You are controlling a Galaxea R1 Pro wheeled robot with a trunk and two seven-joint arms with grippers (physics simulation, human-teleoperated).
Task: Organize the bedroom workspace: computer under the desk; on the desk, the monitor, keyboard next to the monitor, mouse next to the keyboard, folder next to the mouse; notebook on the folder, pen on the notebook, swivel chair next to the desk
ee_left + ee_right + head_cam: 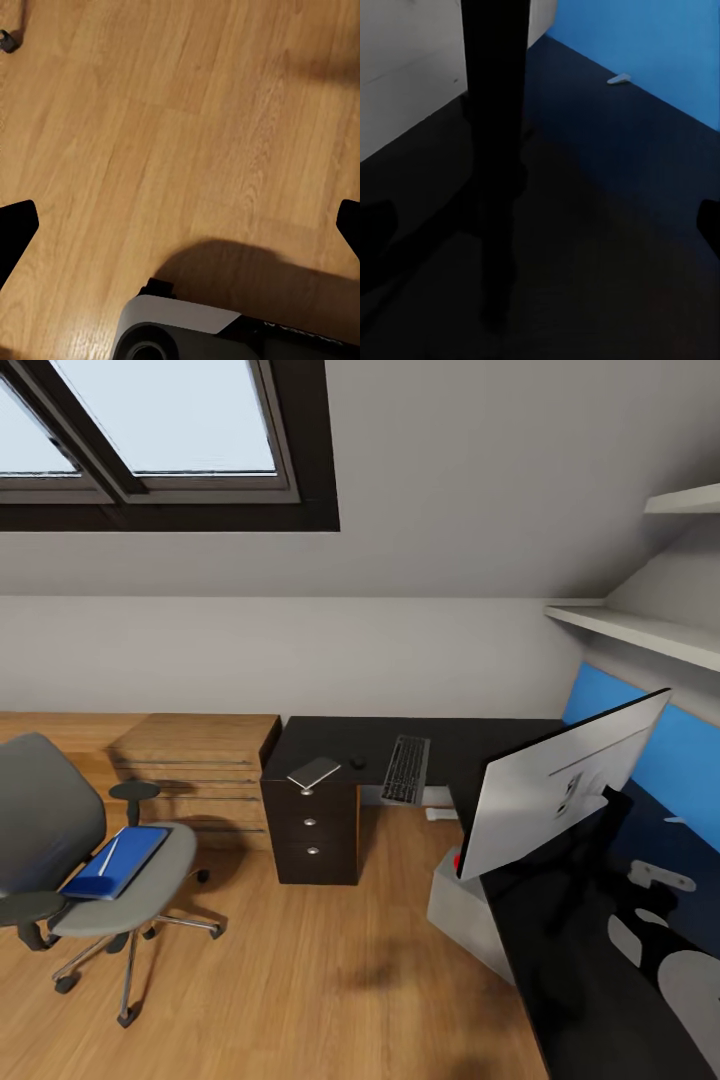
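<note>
A black L-shaped desk [470,745] fills the corner. The white-backed monitor [560,790] stands on its right wing. On the far wing lie the keyboard [405,768], a small dark mouse [357,762] and a grey notebook [314,771]. The grey computer [465,905] sits on the floor under the desk. At left, the swivel chair [50,810] carries the blue folder [125,865] with a white pen [108,855] on it. My left gripper [180,229] hangs open over wood floor [187,112]. My right gripper [540,229] is open above the desk, beside the monitor's black stand [495,150].
A wooden drawer chest [200,760] stands between chair and desk, next to the desk's dark drawer unit [310,830]. White shelves [640,630] and a blue wall panel [680,750] back the desk at right. My own base [195,330] shows below the left gripper.
</note>
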